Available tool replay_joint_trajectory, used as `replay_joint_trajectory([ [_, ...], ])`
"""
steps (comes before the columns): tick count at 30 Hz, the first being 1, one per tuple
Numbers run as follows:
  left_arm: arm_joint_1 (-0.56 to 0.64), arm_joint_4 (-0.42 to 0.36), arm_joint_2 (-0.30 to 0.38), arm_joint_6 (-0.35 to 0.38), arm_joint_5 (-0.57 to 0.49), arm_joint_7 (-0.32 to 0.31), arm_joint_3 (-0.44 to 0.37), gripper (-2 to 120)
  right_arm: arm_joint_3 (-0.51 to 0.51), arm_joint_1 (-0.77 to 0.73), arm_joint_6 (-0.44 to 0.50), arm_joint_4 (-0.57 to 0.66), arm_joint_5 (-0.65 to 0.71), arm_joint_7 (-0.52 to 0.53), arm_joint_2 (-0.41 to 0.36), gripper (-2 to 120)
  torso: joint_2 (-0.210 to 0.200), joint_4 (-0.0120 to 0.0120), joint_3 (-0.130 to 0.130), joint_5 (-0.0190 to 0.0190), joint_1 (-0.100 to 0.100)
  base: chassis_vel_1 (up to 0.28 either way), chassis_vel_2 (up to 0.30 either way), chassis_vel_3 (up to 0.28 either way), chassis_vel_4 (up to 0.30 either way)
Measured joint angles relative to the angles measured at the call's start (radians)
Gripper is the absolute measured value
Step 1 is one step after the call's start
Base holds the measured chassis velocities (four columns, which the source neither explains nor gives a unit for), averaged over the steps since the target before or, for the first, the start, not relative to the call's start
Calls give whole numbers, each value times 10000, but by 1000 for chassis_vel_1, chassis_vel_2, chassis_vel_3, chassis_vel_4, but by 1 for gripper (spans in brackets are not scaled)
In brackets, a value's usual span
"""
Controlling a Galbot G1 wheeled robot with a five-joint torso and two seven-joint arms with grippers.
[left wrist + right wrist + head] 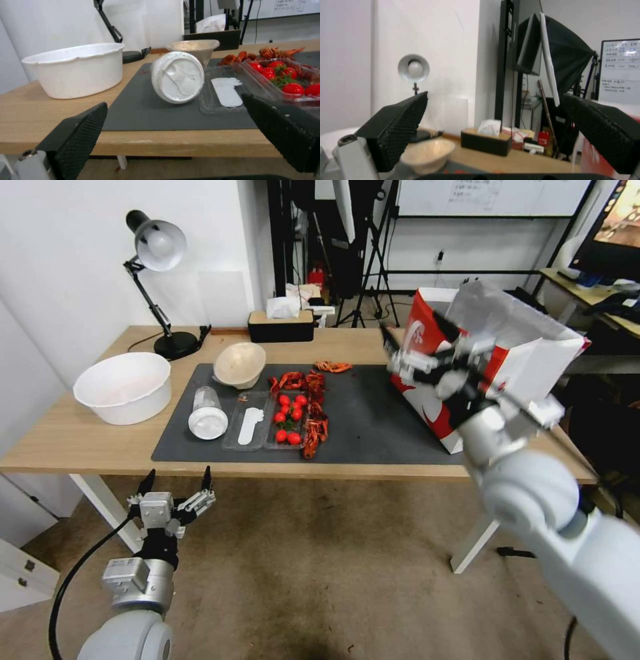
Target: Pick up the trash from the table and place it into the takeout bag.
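- Where the light-wood table (80, 437) reaches its left end, a large white plastic bowl (123, 387) sits on bare wood, with a black desk lamp (157, 280) behind it.
- Below the table's near edge, the left gripper (177, 481) hangs in front of the desk with its fingers spread wide and nothing between them.
- On the dark grey mat (373, 420), the clear white-lidded cup (207, 413) lies on its side, lid toward the near edge; the left wrist view shows that lid (177, 77) facing the camera.
- Behind the cup, the beige bowl (239, 365) rests tilted at the mat's far left corner.
- Just right of the cup stands a clear tray of cherry tomatoes (289, 418), with red crayfish shells (313, 407) scattered beside it.
- At the right, the right gripper (417, 337) hovers spread and empty, in front of the red-and-white takeout bag (527, 360), which stands open on the table's right end.
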Motion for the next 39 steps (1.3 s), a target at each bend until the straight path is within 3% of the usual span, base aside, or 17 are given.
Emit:
replay_joint_trajectory([
  [1, 11, 0, 0, 0, 5, 1, 3, 100, 201, -756, 248, 93, -494, -131, 165, 100, 0, 0, 0, -1, -1, 0, 0, 0, 0],
  [11, 10, 7, 63, 5, 1, 1, -6, 100, 592, -3205, 1037, 134, -2579, -7, 1198, 100, 0, -1, 1, 0, -1, 0, 0, 0, 0],
  [13, 16, 14, 101, 6, -18, 0, -14, 100, 681, -4254, 1191, -81, -3701, 546, 1814, 100, 1, -1, 0, -1, -1, 0, 0, 0, 0],
  [17, 8, 23, 164, 9, -45, -2, -18, 100, 546, -5014, 1395, -516, -4421, 1305, 2522, 100, 1, 2, 0, -2, -1, 0, 0, 0, 0],
  [29, 41, 45, 262, -1, -58, -6, -37, 100, 214, -5383, 1646, -1289, -4935, 2081, 3012, 100, -1, 1, 2, -1, -1, 0, 0, 0, 0],
  [39, -1, 77, 317, -29, -70, -9, -41, 100, 139, -5346, 1752, -1620, -4943, 2106, 3091, 100, -1, 1, 1, 0, -1, 0, 0, 0, 0],
])
